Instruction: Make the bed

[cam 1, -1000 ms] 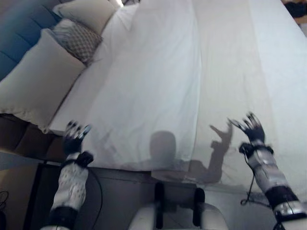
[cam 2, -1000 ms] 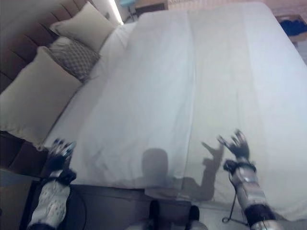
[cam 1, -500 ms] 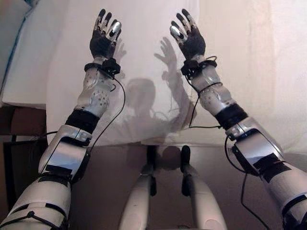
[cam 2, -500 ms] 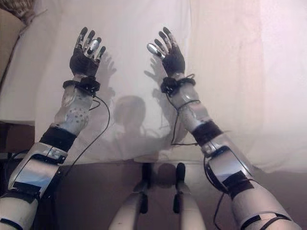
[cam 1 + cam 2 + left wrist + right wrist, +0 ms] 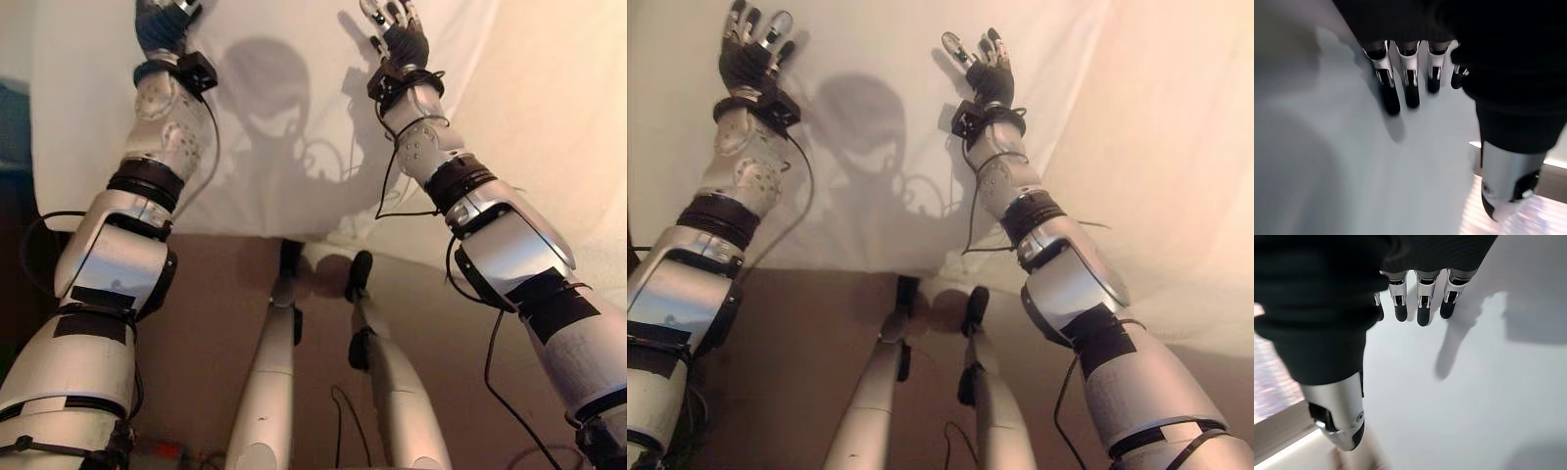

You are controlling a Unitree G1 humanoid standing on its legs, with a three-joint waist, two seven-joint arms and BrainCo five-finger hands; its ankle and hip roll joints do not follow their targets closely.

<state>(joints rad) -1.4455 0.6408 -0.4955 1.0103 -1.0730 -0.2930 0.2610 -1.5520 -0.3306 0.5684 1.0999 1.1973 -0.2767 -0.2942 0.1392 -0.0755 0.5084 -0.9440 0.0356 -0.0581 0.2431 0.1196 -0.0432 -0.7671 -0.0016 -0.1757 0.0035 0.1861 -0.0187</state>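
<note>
The wide white cotton bed sheet (image 5: pixel 872 215) covers the bed and hangs over its near edge, where the robot stands. The left robot hand (image 5: pixel 752 49) and the right robot hand (image 5: pixel 985 64) reach out over it, fingers straight and apart, holding nothing, probably to smooth the cloth flat. Compared with half a second ago, both arms stretch further toward the middle of the bed.
</note>
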